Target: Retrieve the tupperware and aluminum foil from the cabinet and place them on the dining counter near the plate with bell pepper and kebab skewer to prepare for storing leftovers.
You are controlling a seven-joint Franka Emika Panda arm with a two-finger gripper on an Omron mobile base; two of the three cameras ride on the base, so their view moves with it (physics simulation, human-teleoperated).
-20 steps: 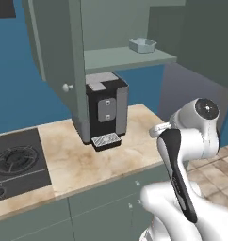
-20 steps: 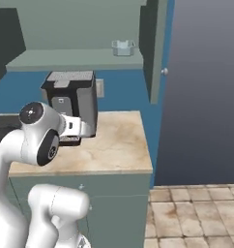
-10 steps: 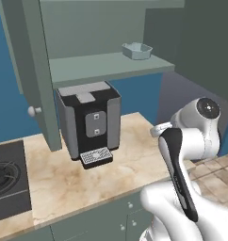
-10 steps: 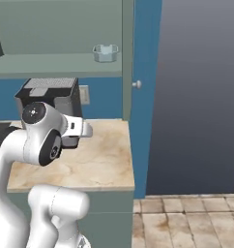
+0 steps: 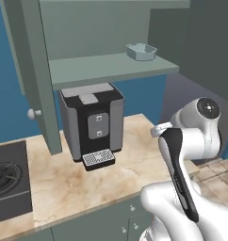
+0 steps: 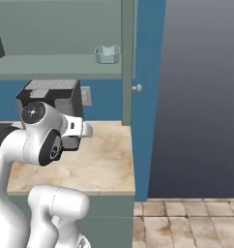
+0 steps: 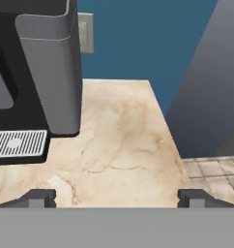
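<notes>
The small pale blue-grey translucent rectangular tupperware tub [image 5: 141, 51] [image 6: 107, 54] is seen resting on the shelf of the open grey-green wall cabinet [image 5: 111, 68] [image 6: 51, 65], at about one o'clock from the black-and-grey coffee machine [image 5: 91, 123] [image 7: 36, 82]. That machine is stood on the beige marble-patterned bench [image 5: 130, 160] [image 7: 119, 140]. The jaws are spread fully wide, nothing held, with the gripper [image 7: 117, 197] poised above bare bench.
</notes>
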